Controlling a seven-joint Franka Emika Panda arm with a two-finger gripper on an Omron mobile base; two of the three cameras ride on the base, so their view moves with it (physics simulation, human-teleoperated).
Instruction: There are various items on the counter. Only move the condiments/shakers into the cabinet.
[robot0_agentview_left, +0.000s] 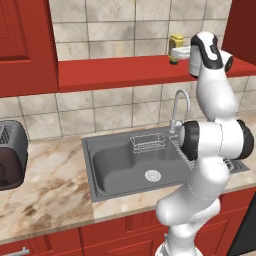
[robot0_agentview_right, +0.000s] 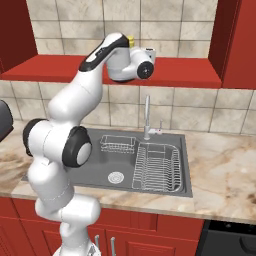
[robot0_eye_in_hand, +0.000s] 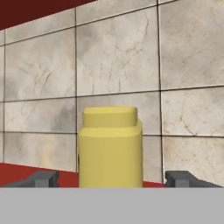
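The arm is stretched up to the open red shelf (robot0_agentview_left: 115, 70), its hand level with the ledge. A mustard-yellow bottle (robot0_eye_in_hand: 110, 146) stands upright on the red board against the beige tile back wall (robot0_eye_in_hand: 118, 57), and in the hand view it sits dead centre between the two dark fingertips (robot0_eye_in_hand: 43, 178), with clear red shelf showing on either side of it. The gripper (robot0_eye_in_hand: 111, 183) is spread wide, each tip well off the bottle's flanks, so nothing is pinched (the bottle stands on its own base).

From the left base view the same bottle (robot0_agentview_left: 175, 48) shows at about one o'clock from the sink (robot0_agentview_left: 107, 167), just left of the white wrist, towards the right end of the shelf. In the right base view only its yellow top (robot0_agentview_right: 131, 41) peeks over the wrist, at roughly twelve o'clock above the tap (robot0_agentview_right: 148, 117).

Below, the veined marble counter (robot0_agentview_left: 45, 192) runs round the grey sink, a wire drying rack (robot0_agentview_right: 156, 167) lies in its right half, and a dark toaster (robot0_agentview_left: 11, 152) sits at nine o'clock, at the left edge.
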